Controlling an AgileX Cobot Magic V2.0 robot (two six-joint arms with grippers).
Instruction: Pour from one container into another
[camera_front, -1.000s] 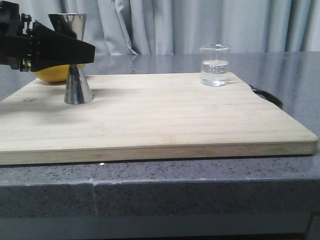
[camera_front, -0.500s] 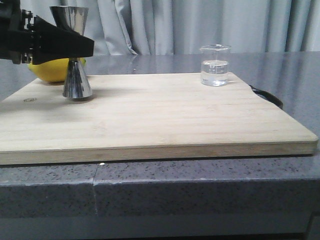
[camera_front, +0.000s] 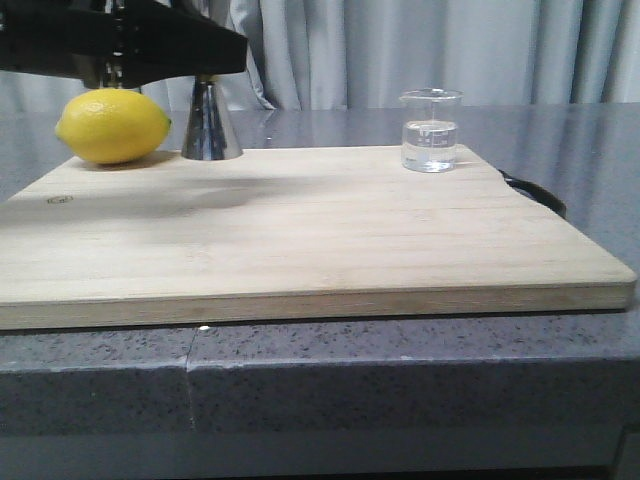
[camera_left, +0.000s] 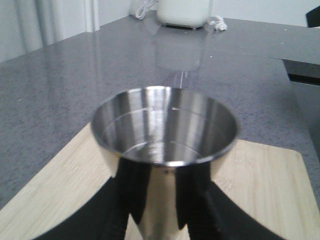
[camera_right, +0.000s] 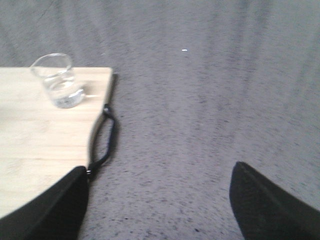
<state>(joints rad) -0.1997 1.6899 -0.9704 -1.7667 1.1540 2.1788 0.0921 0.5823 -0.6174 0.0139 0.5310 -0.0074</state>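
The steel jigger (camera_front: 210, 125) hangs with its waist in my left gripper (camera_front: 205, 62), which is shut on it; its upper cone is hidden behind the black gripper. In the left wrist view the jigger's open cup (camera_left: 165, 125) shows, and no liquid is visible in it. Black fingers (camera_left: 132, 192) press its waist from both sides. The glass beaker (camera_front: 431, 130) stands at the board's far right with clear liquid inside. It also shows in the right wrist view (camera_right: 57, 80). My right gripper (camera_right: 160, 210) is open over the grey counter, well apart from the beaker.
A yellow lemon (camera_front: 113, 125) lies at the far left of the wooden cutting board (camera_front: 320, 240). The board's black loop handle (camera_right: 102, 140) sticks out on the right side. A white appliance (camera_left: 182, 12) stands far back on the grey counter (camera_front: 400, 370).
My left gripper has lifted the jigger off the board and carried it up and to the right, uncovering the lemon. The beaker has not moved.
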